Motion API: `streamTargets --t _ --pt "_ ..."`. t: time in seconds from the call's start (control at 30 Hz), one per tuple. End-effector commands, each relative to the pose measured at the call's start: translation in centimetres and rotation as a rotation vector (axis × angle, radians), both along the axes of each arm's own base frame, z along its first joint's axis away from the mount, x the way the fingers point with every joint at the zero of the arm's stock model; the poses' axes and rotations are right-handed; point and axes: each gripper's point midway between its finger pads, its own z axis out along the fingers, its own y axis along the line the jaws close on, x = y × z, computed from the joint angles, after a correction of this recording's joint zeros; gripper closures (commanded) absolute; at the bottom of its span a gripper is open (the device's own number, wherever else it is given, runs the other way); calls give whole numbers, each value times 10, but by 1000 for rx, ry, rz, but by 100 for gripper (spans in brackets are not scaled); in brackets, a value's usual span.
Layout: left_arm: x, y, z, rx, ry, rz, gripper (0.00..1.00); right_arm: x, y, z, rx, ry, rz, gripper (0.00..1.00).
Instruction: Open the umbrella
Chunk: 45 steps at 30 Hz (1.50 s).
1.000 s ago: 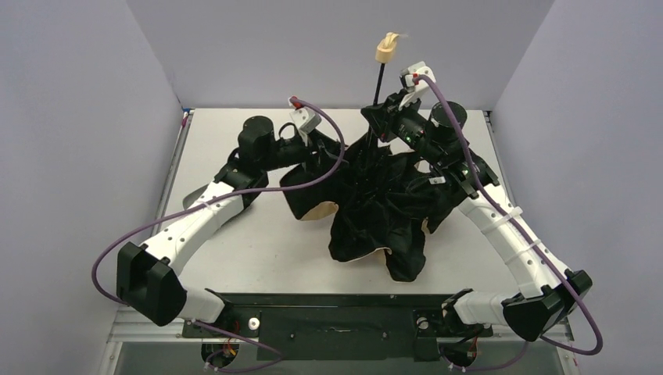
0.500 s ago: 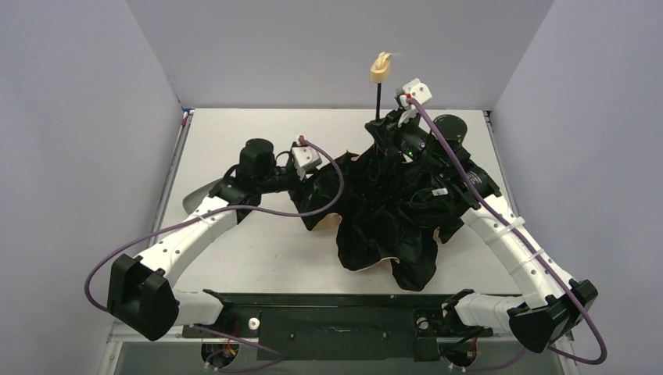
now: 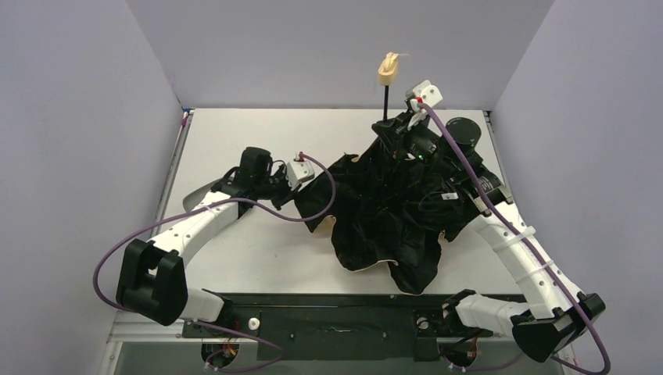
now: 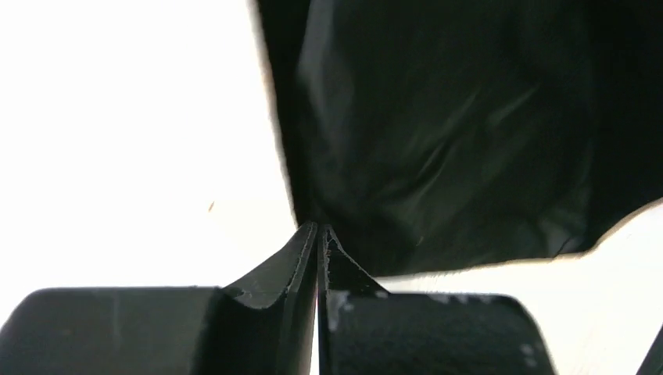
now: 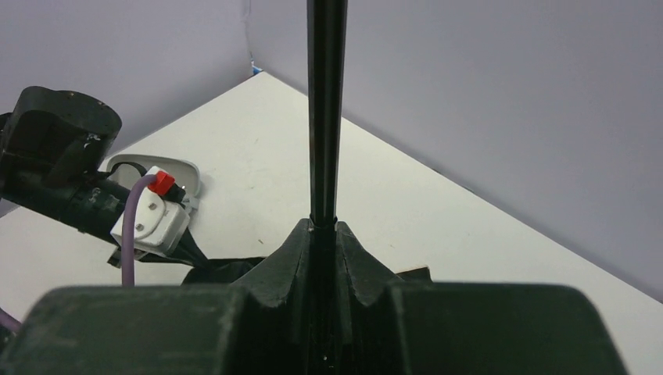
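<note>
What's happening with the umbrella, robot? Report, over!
Right gripper shut on shaft, handle up. Left gripper shut at canopy edge, grip unclear. Umbrella not open, canopy crumpled on table. Grey tray by left arm, apart from canopy.

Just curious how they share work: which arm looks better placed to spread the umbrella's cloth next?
Probably left: the left tool sits shut at the canopy edge, while the right tool is clamped on the shaft.

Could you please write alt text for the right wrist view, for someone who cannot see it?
The right claw is shut on the umbrella's thin black shaft, which rises straight up. Behind lie the white table, grey walls and the left arm.
</note>
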Motion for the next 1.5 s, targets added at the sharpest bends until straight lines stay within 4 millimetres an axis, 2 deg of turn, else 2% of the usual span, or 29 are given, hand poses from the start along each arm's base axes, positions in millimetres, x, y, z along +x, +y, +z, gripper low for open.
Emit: streamTargets --t 0.0,0.07,0.13,0.17,0.2,0.23,0.27,0.3,0.33,0.37,0.47,0.57,0.6,0.73,0.83,0.93,1.0,1.03,1.1,1.23,1.27,1.3,1.33,1.37,1.4,1.43,1.47 --pt "-1 41 -7 102 -38 14 100 -4 -20 34 32 -118 -19 100" --pt "-1 51 -9 117 -38 22 100 -1 -23 33 28 -115 -22 100" --pt "-1 52 1 80 -38 28 100 2 -21 32 26 -109 -17 100" --pt "-1 44 20 11 -40 22 100 2 -17 31 25 -106 -9 100" --pt "0 39 32 -30 -48 22 96 3 -16 31 25 -106 -12 100" --pt "-1 27 62 -124 -66 7 79 3 -12 29 24 -101 -11 100" --pt "-3 18 77 -170 -79 -12 69 2 -9 30 27 -105 -5 100" --pt "-6 2 106 -253 -109 -40 54 3 -8 26 29 -97 -10 100" --pt "-10 -5 118 -301 -99 -40 46 3 -5 27 35 -97 -5 100" --pt "-17 -21 139 -348 -145 -98 44 4 -4 24 40 -88 -11 100" --pt "-31 -54 167 -404 -184 -165 43 7 -3 25 57 -82 -23 100" --pt "-49 -95 175 -439 -163 -247 46 10 1 27 73 -72 -23 100" --pt "-49 -102 181 -458 -164 -247 50 9 3 30 83 -74 -18 100" --pt "-55 -132 175 -485 -124 -286 63 9 11 33 110 -60 -2 100" --pt "-65 -151 173 -498 -117 -341 66 7 14 36 129 -61 2 100" --pt "-67 -162 156 -469 -76 -352 68 7 14 40 144 -64 -5 100" --pt "-66 -161 136 -427 -22 -330 73 7 14 44 153 -68 -4 100" --pt "-64 -160 130 -412 -12 -322 78 7 14 45 154 -70 -4 100" --pt "-65 -154 108 -353 4 -321 85 7 14 50 161 -79 -2 100" --pt "-71 -128 68 -247 54 -300 99 6 11 63 166 -109 -4 100" --pt "-71 -119 64 -233 60 -281 100 7 11 64 164 -111 -4 100" --pt "-73 -110 51 -206 80 -271 100 8 9 67 165 -119 -9 100" --pt "-69 -102 49 -199 80 -250 100 9 8 67 164 -119 -9 100" --pt "-72 -93 36 -175 106 -237 100 10 6 68 165 -122 -14 100" --pt "-69 -84 35 -173 109 -215 100 11 5 69 165 -122 -15 100" --pt "-72 -76 22 -152 140 -202 100 13 3 73 174 -136 -21 100" --pt "-71 -69 19 -148 145 -186 100 14 2 75 178 -140 -20 100"
